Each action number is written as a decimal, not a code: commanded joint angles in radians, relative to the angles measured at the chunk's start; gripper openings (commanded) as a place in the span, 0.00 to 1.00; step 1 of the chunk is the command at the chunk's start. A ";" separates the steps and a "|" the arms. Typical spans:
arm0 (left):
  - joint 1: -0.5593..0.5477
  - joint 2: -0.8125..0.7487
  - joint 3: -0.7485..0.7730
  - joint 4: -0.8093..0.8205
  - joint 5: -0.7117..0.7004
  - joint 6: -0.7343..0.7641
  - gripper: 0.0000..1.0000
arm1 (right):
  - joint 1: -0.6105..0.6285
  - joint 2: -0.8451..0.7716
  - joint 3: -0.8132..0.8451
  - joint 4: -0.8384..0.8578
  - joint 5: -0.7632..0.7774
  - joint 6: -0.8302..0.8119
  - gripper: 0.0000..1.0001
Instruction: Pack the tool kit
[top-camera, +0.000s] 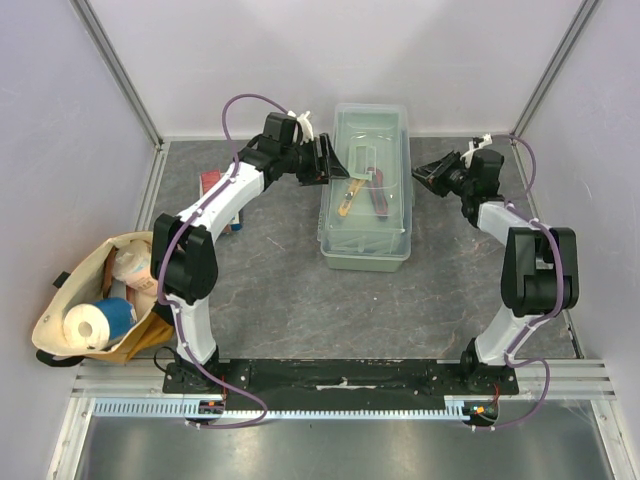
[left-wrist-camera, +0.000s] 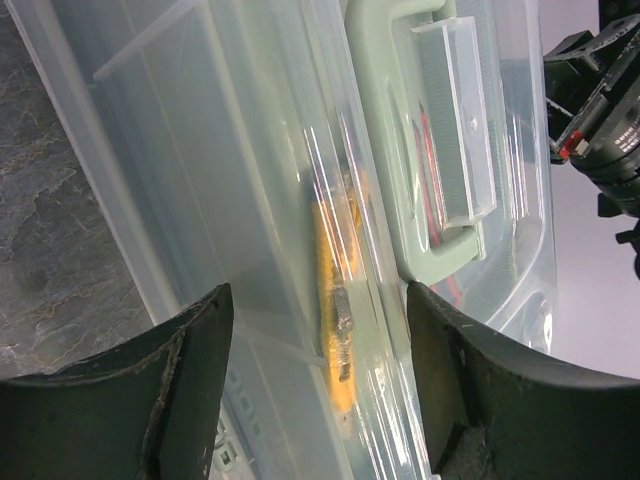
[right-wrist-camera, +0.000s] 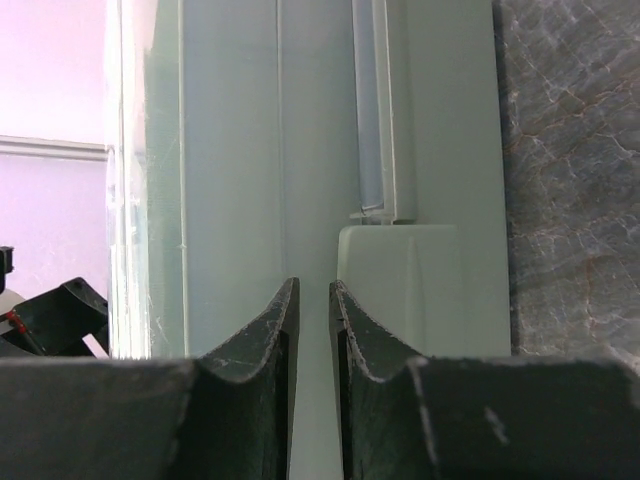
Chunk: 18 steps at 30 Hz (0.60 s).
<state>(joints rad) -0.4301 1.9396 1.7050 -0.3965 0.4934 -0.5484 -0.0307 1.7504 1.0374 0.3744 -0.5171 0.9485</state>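
we hold our left arm (top-camera: 212, 208) bent up and across toward the middle, with the left gripper (left-wrist-camera: 318, 300) spread wide and its fingers well apart. our right arm (top-camera: 520, 265) folds at the elbow and leans inward, the right gripper (right-wrist-camera: 313, 292) pinched nearly together, only a thin slit showing between its fingers

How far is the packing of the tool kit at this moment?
Done: the yellow knife lies inside the toolbox, lid on. In hand: the open left gripper and the nearly shut right gripper flank the box. Left: whether it is latched, I cannot tell.
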 joint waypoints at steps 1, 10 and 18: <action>-0.038 0.064 0.011 -0.037 -0.068 0.053 0.72 | -0.024 -0.064 0.073 -0.192 0.018 -0.105 0.24; -0.038 0.090 0.039 -0.091 -0.099 0.073 0.72 | -0.069 -0.072 0.073 -0.299 0.109 -0.206 0.21; -0.038 0.113 0.047 -0.110 -0.059 0.082 0.72 | -0.034 0.027 0.084 -0.333 0.137 -0.306 0.01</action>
<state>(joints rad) -0.4412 1.9667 1.7615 -0.4458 0.4656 -0.5282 -0.0937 1.7203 1.0779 0.0772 -0.4088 0.7315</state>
